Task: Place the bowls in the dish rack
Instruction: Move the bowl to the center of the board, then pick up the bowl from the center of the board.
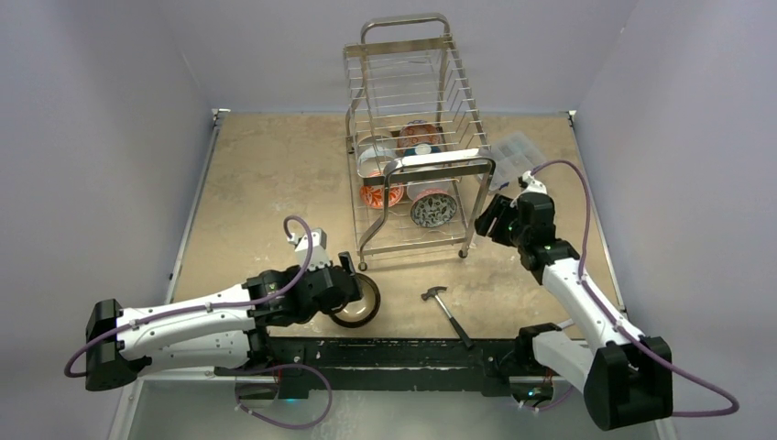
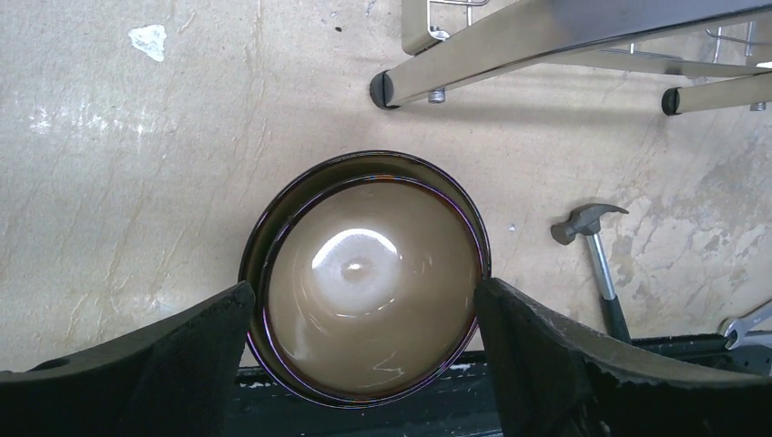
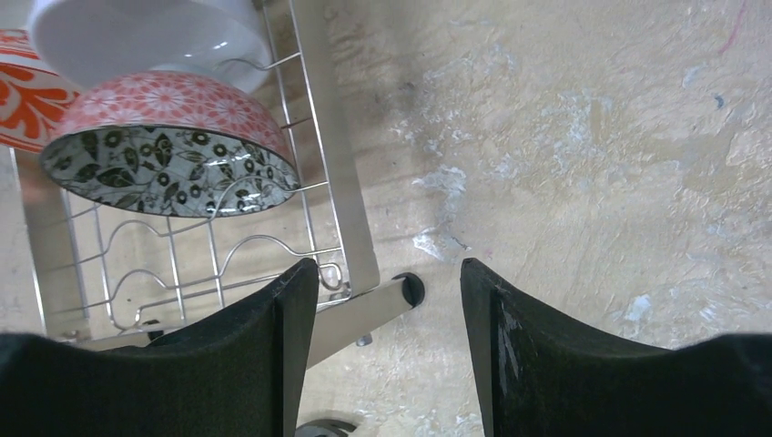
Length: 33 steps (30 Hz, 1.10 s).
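Note:
My left gripper (image 1: 353, 286) is open above a dark brown bowl (image 1: 356, 302) with a cream inside, near the table's front edge. In the left wrist view the bowl (image 2: 369, 273) fills the span between my fingers, which line up with its rim on both sides. The chrome dish rack (image 1: 417, 119) stands behind it; its feet show in the left wrist view (image 2: 546, 45). Its lower tier holds a red-and-white bowl (image 1: 381, 194), a leaf-patterned bowl (image 1: 432, 210) and a white bowl (image 1: 376, 156). My right gripper (image 1: 486, 220) is open and empty beside the rack's front right leg (image 3: 341, 182).
A small hammer (image 1: 447, 307) lies on the table in front of the rack, right of the dark brown bowl. A clear plastic box (image 1: 518, 156) sits behind my right arm. A wrench end (image 2: 751, 319) shows near the black base bar.

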Available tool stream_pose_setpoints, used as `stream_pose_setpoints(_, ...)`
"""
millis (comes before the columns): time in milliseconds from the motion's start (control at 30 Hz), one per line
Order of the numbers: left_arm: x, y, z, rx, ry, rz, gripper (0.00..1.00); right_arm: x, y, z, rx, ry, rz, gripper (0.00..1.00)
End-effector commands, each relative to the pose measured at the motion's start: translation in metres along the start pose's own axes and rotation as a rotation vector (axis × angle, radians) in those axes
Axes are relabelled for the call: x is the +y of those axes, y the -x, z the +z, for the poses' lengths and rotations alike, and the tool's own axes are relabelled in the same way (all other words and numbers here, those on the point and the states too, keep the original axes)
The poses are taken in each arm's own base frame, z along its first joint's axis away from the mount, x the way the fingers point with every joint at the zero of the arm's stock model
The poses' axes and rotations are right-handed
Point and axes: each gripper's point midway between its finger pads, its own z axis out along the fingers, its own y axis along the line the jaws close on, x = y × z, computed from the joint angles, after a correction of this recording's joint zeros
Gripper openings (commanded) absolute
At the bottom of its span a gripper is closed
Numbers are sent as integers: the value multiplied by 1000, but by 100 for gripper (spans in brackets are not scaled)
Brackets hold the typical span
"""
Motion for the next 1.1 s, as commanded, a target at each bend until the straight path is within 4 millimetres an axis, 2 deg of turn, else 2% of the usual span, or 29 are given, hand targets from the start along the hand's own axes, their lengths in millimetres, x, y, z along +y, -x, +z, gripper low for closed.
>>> stream_pose_setpoints(0, -4, 14, -5, -44, -12, -4, 90, 12, 4, -17, 8, 28, 15, 62)
stream_pose_setpoints(67, -5, 12, -4, -41, -36, -17, 88, 15, -3, -21, 37, 52, 31, 61)
stream_pose_setpoints(100, -8, 9, -3, -33, -76, -49, 85, 18, -14, -28, 81, 71, 57, 61)
stream_pose_setpoints(200, -11, 3, 0, -17, -104, -68, 83, 22, -23, -35, 122, 95, 70, 61)
stream_pose_setpoints(433, -4, -2, 5, 1, -46, -19, 81, 37, -44, -51, 204, 208, 63, 61)
stream_pose_setpoints(600, 7, 3, 4, -4, 49, 64, 82, 47, -58, -51, 242, 306, 52, 61)
stream_pose_setpoints(700, 8, 2, 6, 6, 56, 76, 76, 48, -66, -49, 259, 335, 68, 62)
stream_pose_setpoints(800, 8, 0, 9, 18, 41, 73, 65, 47, -68, -47, 260, 336, 66, 62)
stream_pose_setpoints(1067, 11, -12, 23, 73, 45, 92, 60, 47, -67, -45, 268, 335, 49, 63)
